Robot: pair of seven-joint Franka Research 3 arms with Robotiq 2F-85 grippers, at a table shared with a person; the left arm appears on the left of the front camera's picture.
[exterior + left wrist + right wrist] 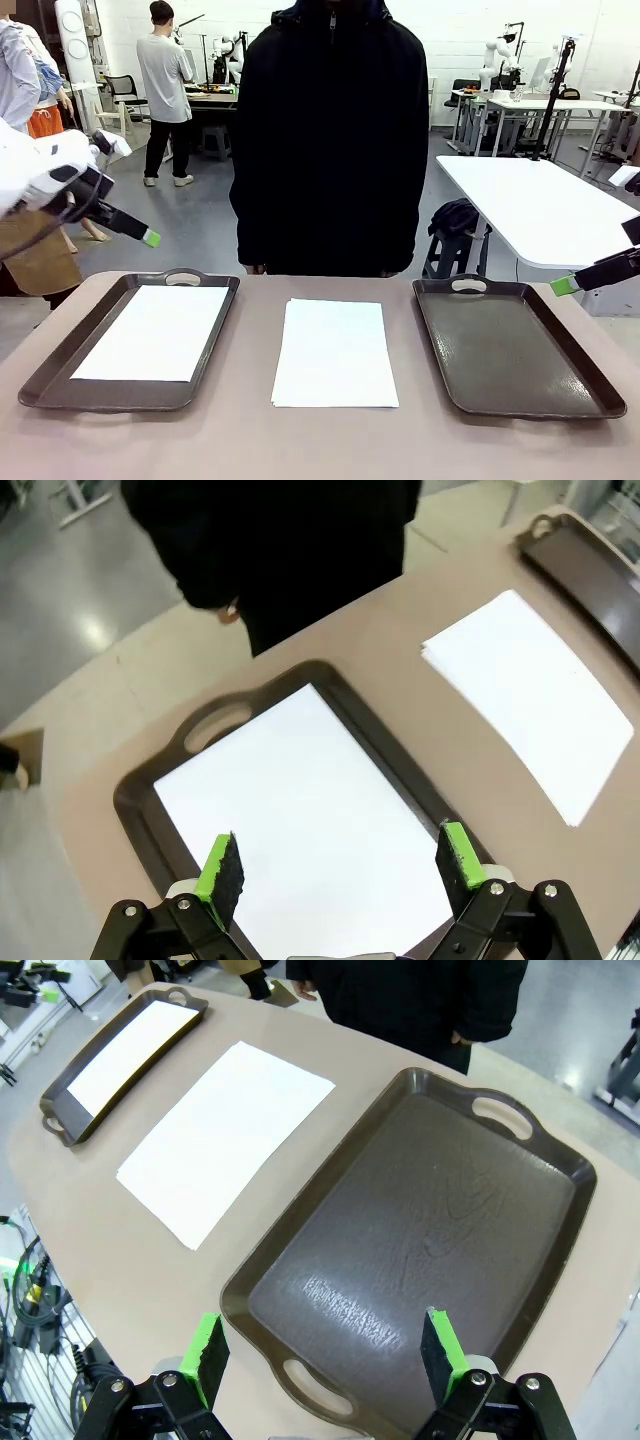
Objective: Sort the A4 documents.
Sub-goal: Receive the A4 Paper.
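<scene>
Front view: we see the A4 documents (334, 352) as a white pile flat on the table (320, 445), centre of the frame, between two dark trays and touching neither
Filled tray (40, 375): lower left of the frame, one white sheet (155, 332) already lying inside it
Bare tray (520, 350): lower right of the frame, nothing in it
Person (330, 140): stands at the far edge, top centre, not touching the paper
Left gripper (340, 865): jaws wide apart and holding nothing; in the left wrist view it hangs above the near part of the filled tray
Right gripper (325, 1350): jaws likewise spread and empty; in the right wrist view it hangs above the near handle end of the bare tray
Pile's long axis: runs from the lower edge of the front view up toward the person, parallel to both trays' long sides
Bearing from left gripper: pile sits at the upper right of the left wrist view, beyond the tray's rim
Bearing from right gripper: pile sits upper left of the right wrist view, past the bare tray's long rim
Nearer arm: we judge them about even; neither is over the pile
Step in hand: we take it that sorting has begun and the pile's top sheet is next
Coming move: whichever arm goes must cross its own tray's inner rim toward the centre, then come down on an edge or corner of the thin paper
</scene>
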